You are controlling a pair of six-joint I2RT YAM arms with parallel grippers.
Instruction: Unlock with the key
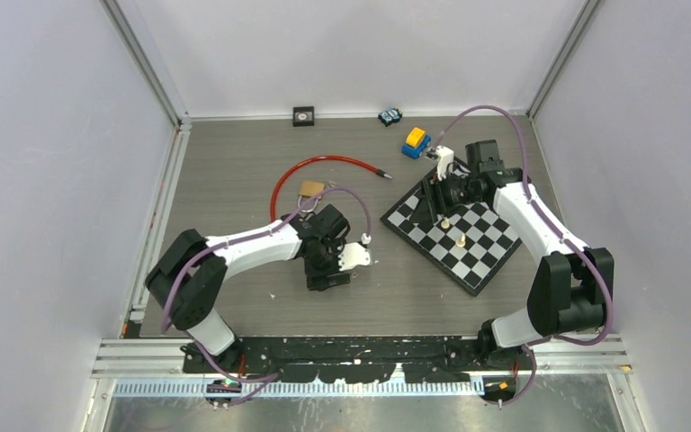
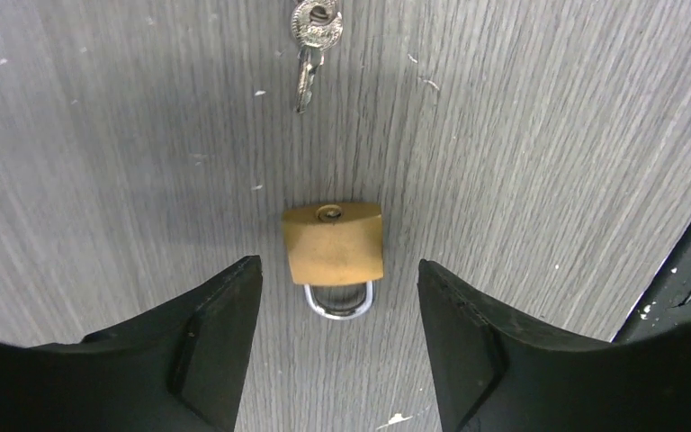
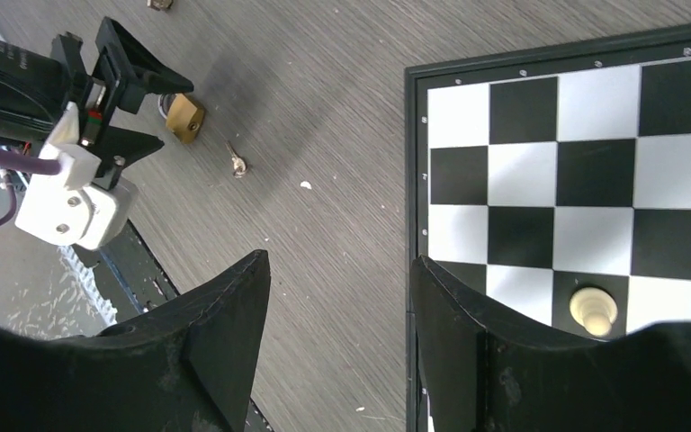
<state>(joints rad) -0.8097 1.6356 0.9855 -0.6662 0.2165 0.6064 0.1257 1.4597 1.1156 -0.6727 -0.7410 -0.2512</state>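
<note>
Left wrist view cuts the key [image 2: 313, 27] off at its ring along the top edge, and on the right wrist view I see the base of the chess piece [image 3: 591, 306] just above the right gripper [image 3: 340, 265], chessboard [image 3: 594, 108] running off frame.

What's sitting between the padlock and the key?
Nothing. The left wrist view shows only bare table between the padlock and the key. They lie apart, not touching.

One brass padlock [image 2: 333, 245], perhaps a second padlock [image 1: 312, 189] beside the one red cable [image 1: 324, 160]. One key ring [image 2: 313, 31]. One chessboard [image 1: 495, 247], two pale chess pieces [image 1: 445, 222] [image 1: 462, 240]. Two small toys [image 1: 415, 142] [image 1: 390, 116]. One black square block [image 1: 303, 115].
</note>
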